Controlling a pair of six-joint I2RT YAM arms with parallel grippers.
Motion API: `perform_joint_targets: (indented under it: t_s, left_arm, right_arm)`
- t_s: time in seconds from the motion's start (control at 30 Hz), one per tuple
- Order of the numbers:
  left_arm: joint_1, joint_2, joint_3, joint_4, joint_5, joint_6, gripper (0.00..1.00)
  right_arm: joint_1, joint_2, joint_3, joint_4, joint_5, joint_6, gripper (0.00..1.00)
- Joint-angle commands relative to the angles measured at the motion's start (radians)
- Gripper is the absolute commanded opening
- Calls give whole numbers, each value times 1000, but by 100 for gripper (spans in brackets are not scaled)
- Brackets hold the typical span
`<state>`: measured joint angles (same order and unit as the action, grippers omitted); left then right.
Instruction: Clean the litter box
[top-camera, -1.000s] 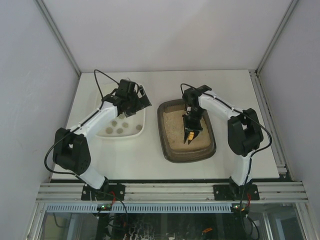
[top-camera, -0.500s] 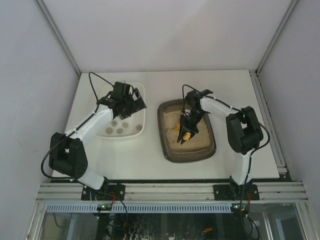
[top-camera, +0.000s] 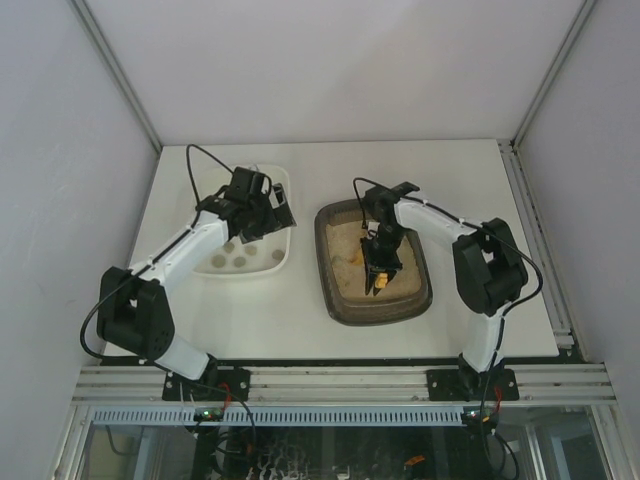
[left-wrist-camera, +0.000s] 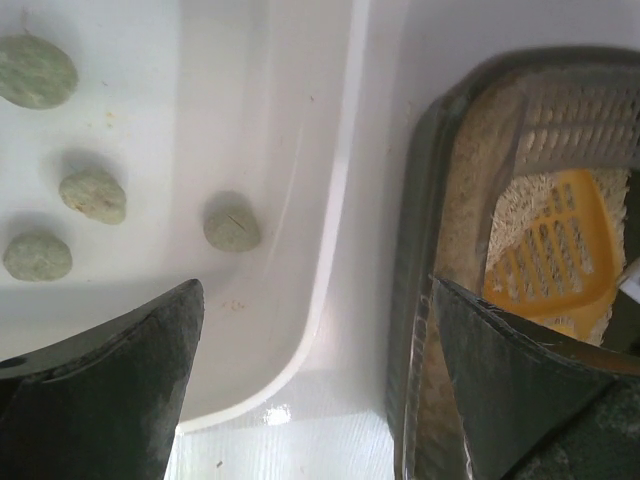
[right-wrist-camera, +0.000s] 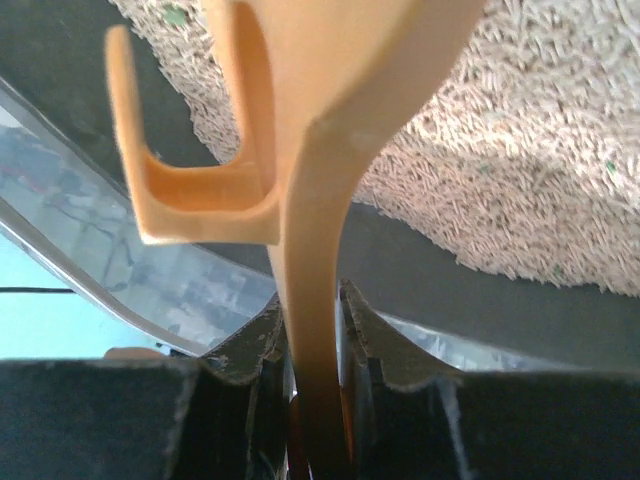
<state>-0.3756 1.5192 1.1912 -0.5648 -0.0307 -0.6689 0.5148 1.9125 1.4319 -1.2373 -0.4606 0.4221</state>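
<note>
The dark brown-grey litter box with pale beige litter sits right of centre. It also shows in the left wrist view and the right wrist view. My right gripper is inside the box, shut on the handle of a yellow slotted scoop, whose head lies on the litter. My left gripper is open and empty. It hangs over the right part of the white tray.
The white tray stands left of the litter box and holds several grey-green lumps. White walls close in the table on three sides. A metal rail runs along the table's near edge.
My right gripper has shifted and turned the scoop within the litter box. My left gripper has drifted a little toward the table's near edge and stays open.
</note>
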Motion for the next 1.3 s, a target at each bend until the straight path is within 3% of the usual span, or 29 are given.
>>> perform_joint_targets:
  t_s: [0.0,0.3,0.7,0.93,1.27]
  left_arm:
    - [-58,-31,-22,-28,37,23,100]
    - [-235,32,54,-12,0,2,100]
    - [-244,104,95,-10,-16,-43,100]
    - [-244,90,70,-5,-28,-32,100]
    - [-244,73,49,0,-51,-20,100]
  right_arm:
    - [9,-85,-11,-111,152,-2,0]
    - [38,-129,-66,-86,142,-23,0]
    - [152,-17,-64,46,20,-37,0]
    - [139,11,-77,120,-71,-51,0]
    - [78,25,-173,329,-340,-31,0]
